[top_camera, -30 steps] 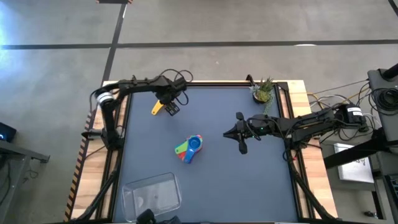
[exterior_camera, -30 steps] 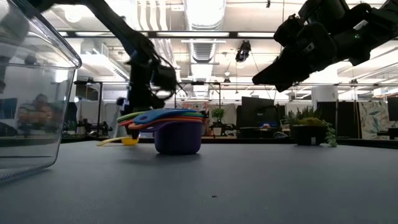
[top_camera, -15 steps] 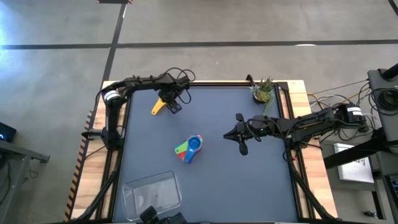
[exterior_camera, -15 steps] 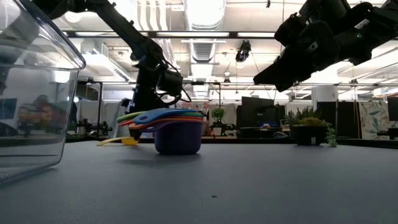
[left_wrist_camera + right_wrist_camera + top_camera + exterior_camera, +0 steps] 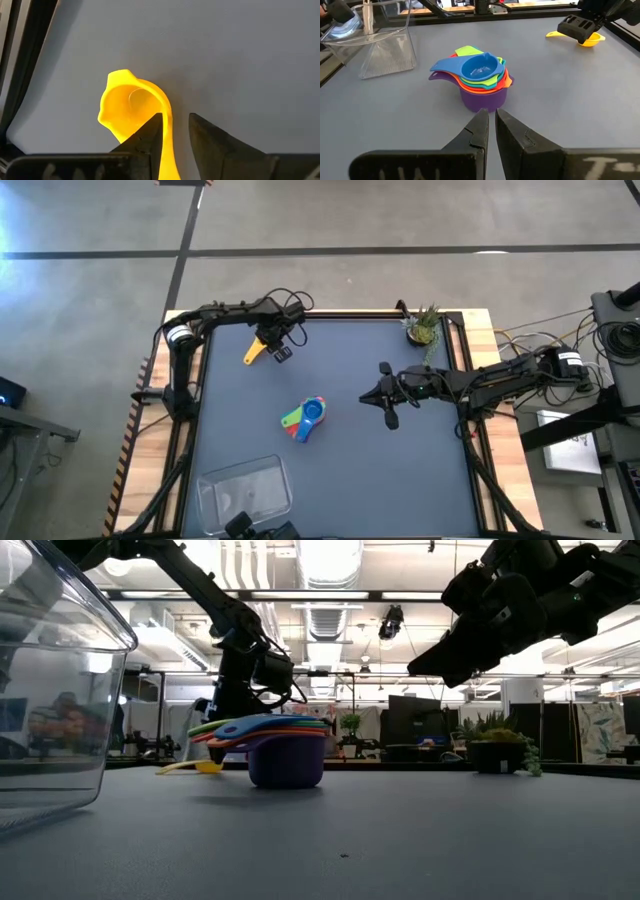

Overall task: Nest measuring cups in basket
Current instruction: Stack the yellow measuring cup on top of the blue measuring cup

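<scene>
**Left pincer straddles the yellow cup's handle at the far left of the bench**

The basket [image 5: 245, 496] sits at the near left edge of the bench [image 5: 400, 470]; the high view cuts off its near side behind dark gear, and the low view shows only one clear wall of it, cropped by the frame.

Far left, the left pincer [image 5: 279, 352] is down at the yellow cup [image 5: 254, 352]. In the left wrist view its fingers [image 5: 150, 137] stand on either side of the cup's handle, one touching it, the other a sliver clear, so whether the grip has closed cannot be told. The handle's end is out of sight between the fingers, but from above that end shows clear of the pincer.

Near the middle, the other cups stand as one nested stack [image 5: 477, 80]: blue cup [image 5: 472, 66] on top, green, orange and red rims under it, purple cup [image 5: 482, 101] at the bottom. A teal cup can be made out in the stack.

Right of the stack and well apart from it, the right pincer [image 5: 389, 417] hangs above the bench, clenched on nothing. A small potted plant [image 5: 423, 326] stands at the far right corner.
</scene>
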You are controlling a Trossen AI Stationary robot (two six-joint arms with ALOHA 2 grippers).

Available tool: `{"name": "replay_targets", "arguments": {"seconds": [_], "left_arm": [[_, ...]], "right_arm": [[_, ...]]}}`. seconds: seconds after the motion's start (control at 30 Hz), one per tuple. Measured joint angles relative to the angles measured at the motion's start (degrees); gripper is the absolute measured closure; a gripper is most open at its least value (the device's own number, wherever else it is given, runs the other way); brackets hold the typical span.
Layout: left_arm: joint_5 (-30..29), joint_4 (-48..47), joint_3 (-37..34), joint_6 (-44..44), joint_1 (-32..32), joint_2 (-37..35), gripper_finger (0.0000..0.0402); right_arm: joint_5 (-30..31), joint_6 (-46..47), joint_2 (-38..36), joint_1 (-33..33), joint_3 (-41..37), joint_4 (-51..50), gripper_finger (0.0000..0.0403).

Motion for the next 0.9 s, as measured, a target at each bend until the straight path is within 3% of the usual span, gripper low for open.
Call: {"name": "replay_targets", "arguments": {"seconds": [0.2,0.4,0.8,0.9], "left_arm": [[-0.02,-0.77,-0.04,1.24,0.0,0.0,0.0336],[-0.01,-1.66,0.25,1.77,0.0,0.0,0.0396],[0.89,-6.26,6.3,1.68,-4.44,-0.07,0.0401],[3.76,-6.08,7.35,0.43,-4.33,-0.07,0.0397]], "right_arm": [[0.0,0.06,0.0,0.0,0.0,0.02,0.038],[0.02,0.06,0.0,0.0,0.0,0.02,0.038],[0.02,0.06,0.0,0.0,0.0,0.02,0.038],[0.02,0.08,0.0,0.0,0.0,0.02,0.038]]}}
